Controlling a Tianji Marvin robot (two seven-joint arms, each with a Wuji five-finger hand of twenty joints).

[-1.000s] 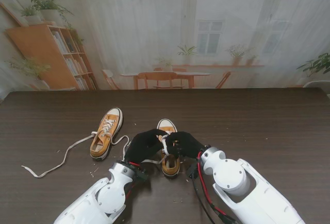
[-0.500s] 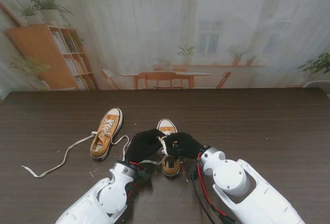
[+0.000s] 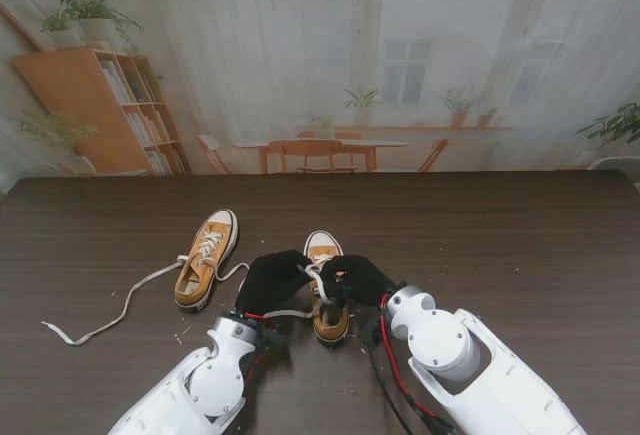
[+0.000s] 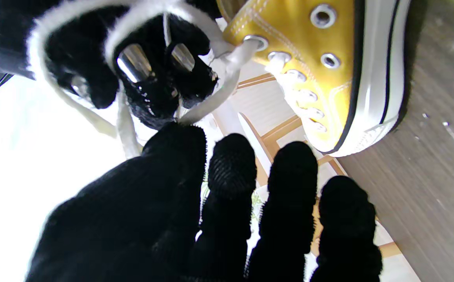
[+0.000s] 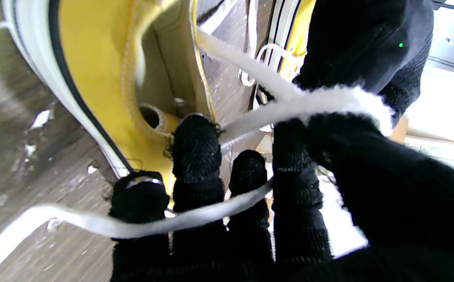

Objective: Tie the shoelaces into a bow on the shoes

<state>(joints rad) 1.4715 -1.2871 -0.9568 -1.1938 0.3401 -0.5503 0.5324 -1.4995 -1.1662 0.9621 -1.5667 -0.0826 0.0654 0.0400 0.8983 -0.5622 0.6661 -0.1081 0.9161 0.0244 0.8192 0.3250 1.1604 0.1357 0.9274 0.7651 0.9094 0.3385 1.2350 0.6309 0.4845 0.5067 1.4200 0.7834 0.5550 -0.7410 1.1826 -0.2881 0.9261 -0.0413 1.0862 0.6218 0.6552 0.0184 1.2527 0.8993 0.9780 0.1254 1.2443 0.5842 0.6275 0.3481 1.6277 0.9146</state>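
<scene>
Stand view shows our left hand point(image 3: 272, 280) and right hand point(image 3: 357, 277) meeting over the near shoe point(image 3: 326, 295), each gripping its white lace point(image 3: 317, 277); the other shoe point(image 3: 206, 258) sits left of it.

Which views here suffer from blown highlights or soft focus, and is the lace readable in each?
Stand view: evenly lit and sharp, but the lace between the hands is tiny. Left wrist view: background washed out white beside the left hand; shoe eyelets crisp. Right wrist view: the lace closest to the lens is blurred and overexposed, and the table is soft.
</scene>
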